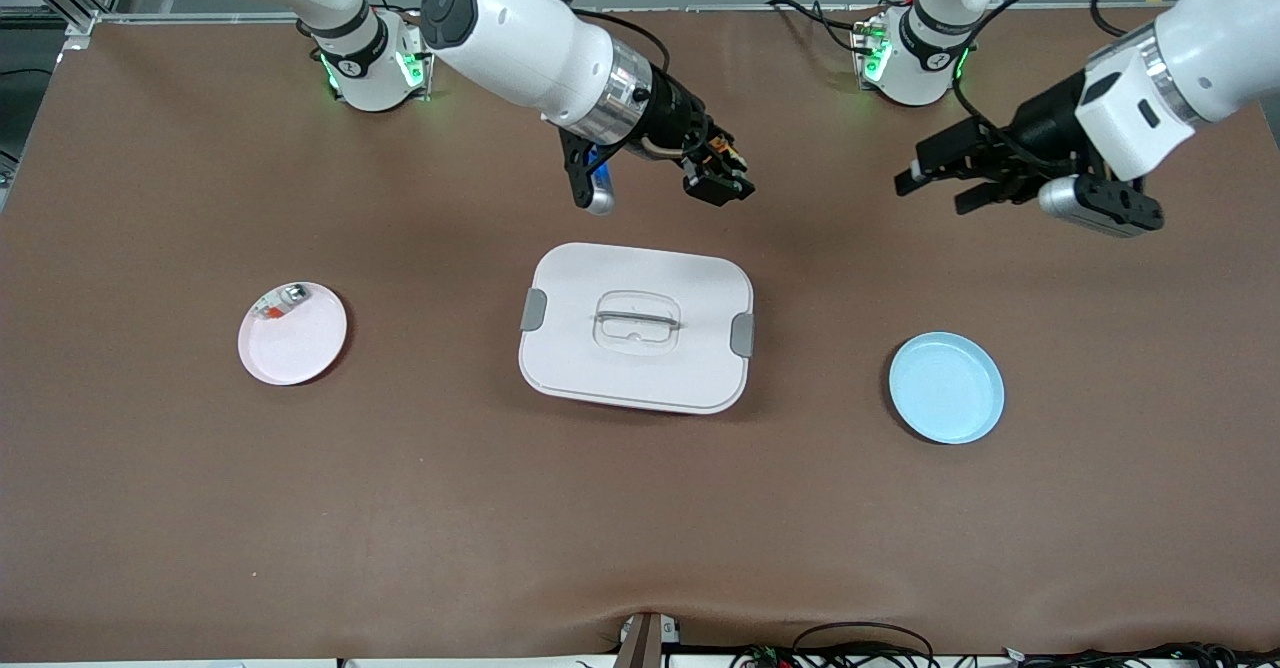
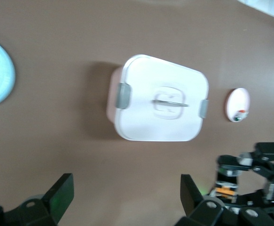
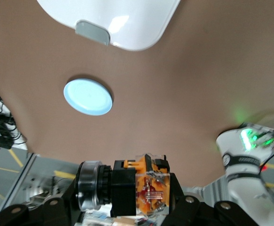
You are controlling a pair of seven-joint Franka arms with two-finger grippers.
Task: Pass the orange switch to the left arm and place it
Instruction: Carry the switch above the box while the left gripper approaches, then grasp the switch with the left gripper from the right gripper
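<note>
Orange switch [image 3: 137, 190] between right fingers [image 3: 57, 207]

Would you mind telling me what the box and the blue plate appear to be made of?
The box looks like smooth white plastic: faint sheen, moulded rounded corners, grey latches. The blue plate seems glossy plastic, possibly melamine, with soft highlights on its rim.

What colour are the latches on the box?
Grey, on the white box; its latches show best in the front view.

Bright, even light — soft shadows, wrist blur
</note>
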